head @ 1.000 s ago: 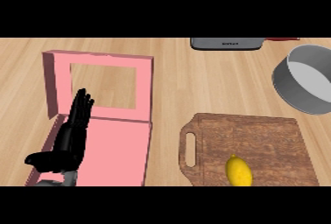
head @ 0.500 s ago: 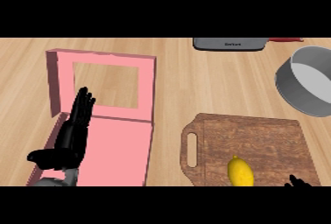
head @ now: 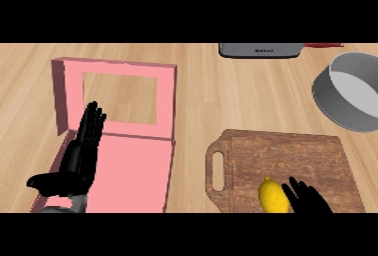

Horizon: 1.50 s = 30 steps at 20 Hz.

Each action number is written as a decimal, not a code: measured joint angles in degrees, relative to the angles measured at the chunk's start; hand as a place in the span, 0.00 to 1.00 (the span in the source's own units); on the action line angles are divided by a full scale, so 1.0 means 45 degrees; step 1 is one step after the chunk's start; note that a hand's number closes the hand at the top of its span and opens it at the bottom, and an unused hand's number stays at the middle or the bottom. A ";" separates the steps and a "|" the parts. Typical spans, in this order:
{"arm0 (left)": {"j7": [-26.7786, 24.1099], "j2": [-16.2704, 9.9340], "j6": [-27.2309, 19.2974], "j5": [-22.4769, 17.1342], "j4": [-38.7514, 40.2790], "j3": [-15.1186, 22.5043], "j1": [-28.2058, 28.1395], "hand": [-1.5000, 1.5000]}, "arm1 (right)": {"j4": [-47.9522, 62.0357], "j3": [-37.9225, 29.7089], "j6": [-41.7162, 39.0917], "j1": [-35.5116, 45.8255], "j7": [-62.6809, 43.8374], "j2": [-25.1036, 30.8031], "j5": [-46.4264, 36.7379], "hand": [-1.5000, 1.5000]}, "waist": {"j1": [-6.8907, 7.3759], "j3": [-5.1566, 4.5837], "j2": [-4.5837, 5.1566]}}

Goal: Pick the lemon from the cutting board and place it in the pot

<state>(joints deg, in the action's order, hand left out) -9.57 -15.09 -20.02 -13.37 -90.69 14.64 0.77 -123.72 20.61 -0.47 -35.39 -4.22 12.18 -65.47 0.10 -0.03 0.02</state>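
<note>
A pale wooden counter [head: 199,95] fills the view, its grain running top to bottom. At the top edge a dark grey appliance [head: 260,50] is cut off, with a sliver of something red [head: 325,45] beside it that is too small to make out. The grey pot [head: 353,90] at the right is partly out of frame; the visible part of its inside holds nothing. A pink box [head: 129,165] with a windowed lid stands open at the left. The lemon [head: 275,196], smooth, yellow and oval, lies on the brown cutting board [head: 295,160] near its lower edge. The right hand [head: 308,199] shows only its fingers, straight and spread, just beside the lemon. The left hand [head: 80,157] rests open over the box, fingers straight.
</note>
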 measured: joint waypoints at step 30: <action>0.0287 0.1205 0.1149 0.1330 0.0126 -0.1093 -0.0106 0.50 | 0.3282 -0.0252 0.0872 0.3886 0.0650 -0.0125 -0.0836 1.00 | 0.0035 -0.0107 -0.0078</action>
<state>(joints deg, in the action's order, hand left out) -8.28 -9.67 -14.85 -7.38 -90.12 9.72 0.30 -108.95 19.48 3.45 -17.90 -1.29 11.61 -69.23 0.25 -0.51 -0.33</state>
